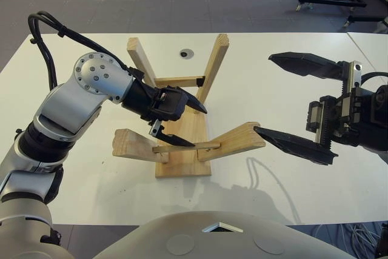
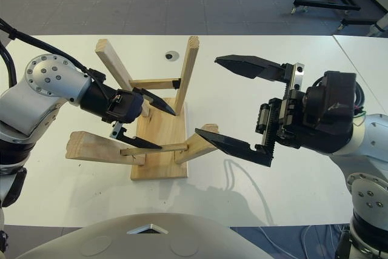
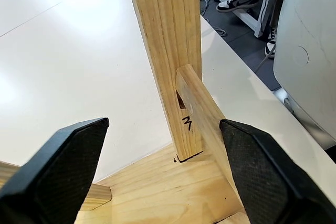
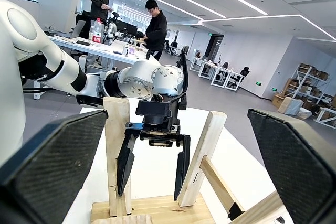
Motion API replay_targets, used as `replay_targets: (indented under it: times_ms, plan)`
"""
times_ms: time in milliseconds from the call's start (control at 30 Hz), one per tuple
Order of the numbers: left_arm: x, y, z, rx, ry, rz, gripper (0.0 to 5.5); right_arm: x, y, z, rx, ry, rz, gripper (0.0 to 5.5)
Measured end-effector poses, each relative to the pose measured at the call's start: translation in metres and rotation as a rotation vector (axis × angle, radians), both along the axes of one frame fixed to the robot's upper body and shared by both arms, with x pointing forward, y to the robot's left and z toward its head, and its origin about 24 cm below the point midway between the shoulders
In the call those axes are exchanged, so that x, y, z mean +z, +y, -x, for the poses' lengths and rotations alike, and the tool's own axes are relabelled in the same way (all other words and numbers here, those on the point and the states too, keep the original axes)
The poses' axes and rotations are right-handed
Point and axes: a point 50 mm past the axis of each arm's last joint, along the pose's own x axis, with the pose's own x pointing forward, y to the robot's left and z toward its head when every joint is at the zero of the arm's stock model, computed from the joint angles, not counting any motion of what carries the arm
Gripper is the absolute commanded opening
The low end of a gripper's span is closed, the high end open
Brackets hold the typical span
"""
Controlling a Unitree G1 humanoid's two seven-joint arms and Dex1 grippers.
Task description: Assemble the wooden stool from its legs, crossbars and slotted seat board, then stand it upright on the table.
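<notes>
The stool (image 1: pixel 179 157) is upside down on the white table (image 1: pixel 254 43). Its seat board (image 2: pixel 159 165) lies flat on the table, and four legs stick up from it. At the far end of the seat board stand the far left leg (image 1: pixel 140 59) and the far right leg (image 1: pixel 213 65). They lean away from each other, and the far crossbar (image 1: pixel 176 81) joins them. At the near end of the seat board, the near left leg (image 1: pixel 133 145) and the near right leg (image 1: pixel 233 141) lean out low to each side. The thin near crossbar (image 1: pixel 185 147) runs between them. In the left wrist view, the end of one of the crossbars sits in a slot in one of the legs. A small black pen mark (image 3: pixel 187 123) is drawn on that leg. It looks like a 3 or a sideways M, and I cannot tell which. The left gripper (image 1: pixel 199 127) hangs over the middle of the seat board, between the two crossbars. Its fingers are apart and hold nothing. The right gripper (image 1: pixel 264 94) is off the right side of the seat board, with its fingers very wide apart and nothing in them. Its lower finger tip is just beside the end of the near right leg, and I cannot tell if they touch. A small round dark spot (image 1: pixel 186 54) sits on the table past the far end of the seat board.
</notes>
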Motion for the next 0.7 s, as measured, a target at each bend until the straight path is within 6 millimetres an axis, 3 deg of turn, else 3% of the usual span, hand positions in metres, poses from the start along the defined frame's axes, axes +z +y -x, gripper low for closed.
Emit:
replay_targets:
  times_ms: [700]
  plan:
    - [-0.0016, -0.0001, -0.0012, 0.014, 0.039, 0.016, 3.88, 0.0003, 0.001, 0.0004, 0.007, -0.003, 0.0, 4.92]
